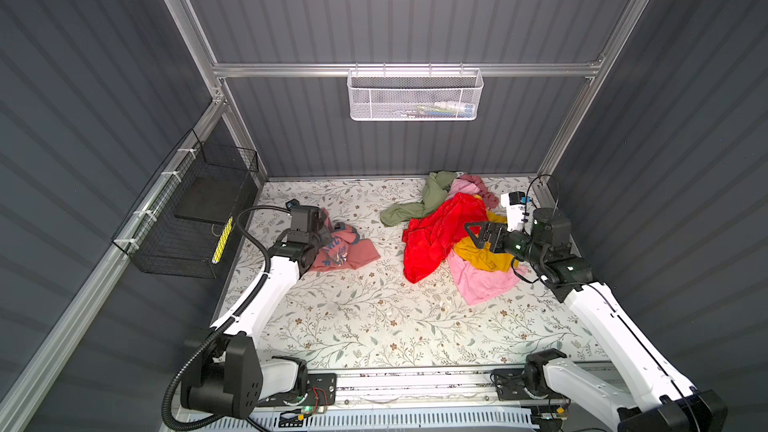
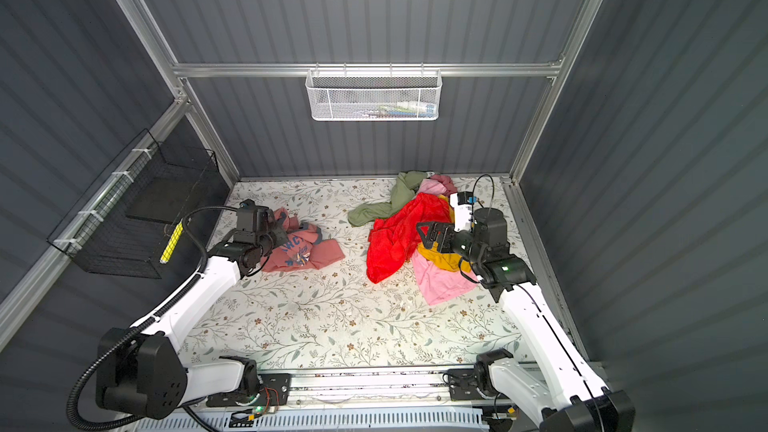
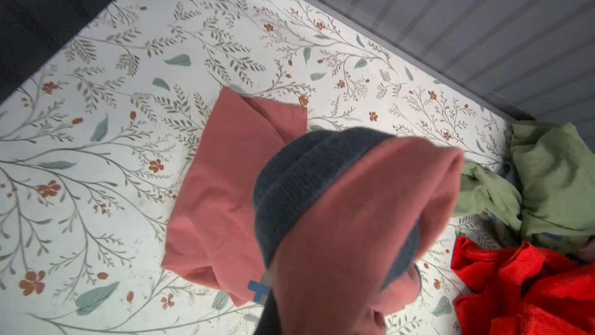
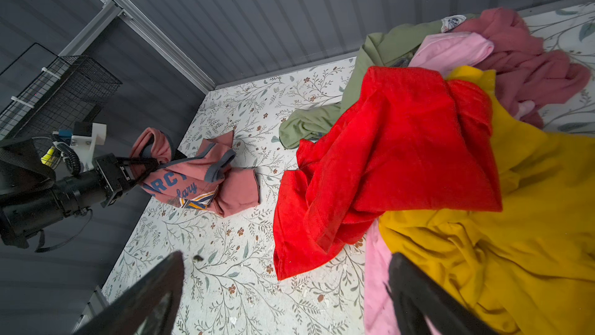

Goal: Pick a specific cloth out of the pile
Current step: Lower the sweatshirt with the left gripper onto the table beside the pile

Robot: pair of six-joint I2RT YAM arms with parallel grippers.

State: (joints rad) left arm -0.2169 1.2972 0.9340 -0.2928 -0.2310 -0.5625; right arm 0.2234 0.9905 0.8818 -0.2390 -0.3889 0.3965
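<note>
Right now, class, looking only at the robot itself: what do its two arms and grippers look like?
The left arm and right arm have white link shells and black joint housings. A black ribbed hose runs along the left arm; a thin black cable loops above the right wrist. The left gripper and right gripper are black; the right one's fingers are triangular open frames.

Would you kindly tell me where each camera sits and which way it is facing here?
Both top views: high above the front edge, looking down at the table, left arm, right arm, cloth and pile.
Left wrist: on the left arm, looking down at the cloth bunched close before it; no robot part shows clearly.
Right wrist: on the right arm above the pile, facing the left arm; shows the right gripper, open, and the left gripper shut on the cloth.
Shared: both wrist views show the cloth and red garment.
</note>
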